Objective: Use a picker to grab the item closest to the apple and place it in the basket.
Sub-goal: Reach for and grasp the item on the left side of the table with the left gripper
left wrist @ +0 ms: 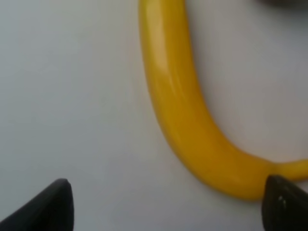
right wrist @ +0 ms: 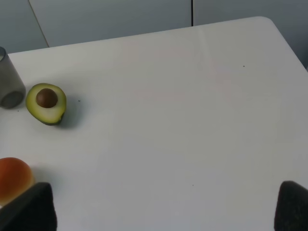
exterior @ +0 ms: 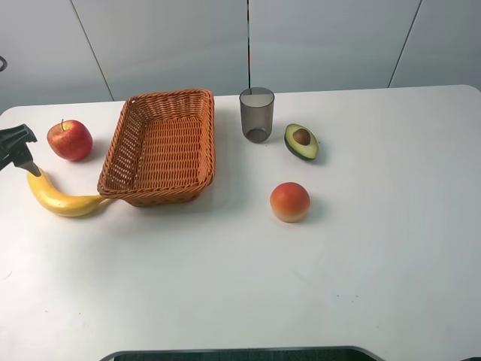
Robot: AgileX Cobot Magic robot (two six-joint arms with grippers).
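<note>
A red apple sits at the far left of the white table. Just in front of it lies a yellow banana, its stem end touching the woven basket. My left gripper hovers over the banana's end nearest the apple. In the left wrist view the banana curves between the spread fingertips, and the left gripper is open and holds nothing. The right gripper is open over bare table and is out of the exterior high view.
A grey cup stands to the right of the basket's back part. A halved avocado and an orange-red fruit lie right of centre. The right wrist view also shows the avocado and the fruit.
</note>
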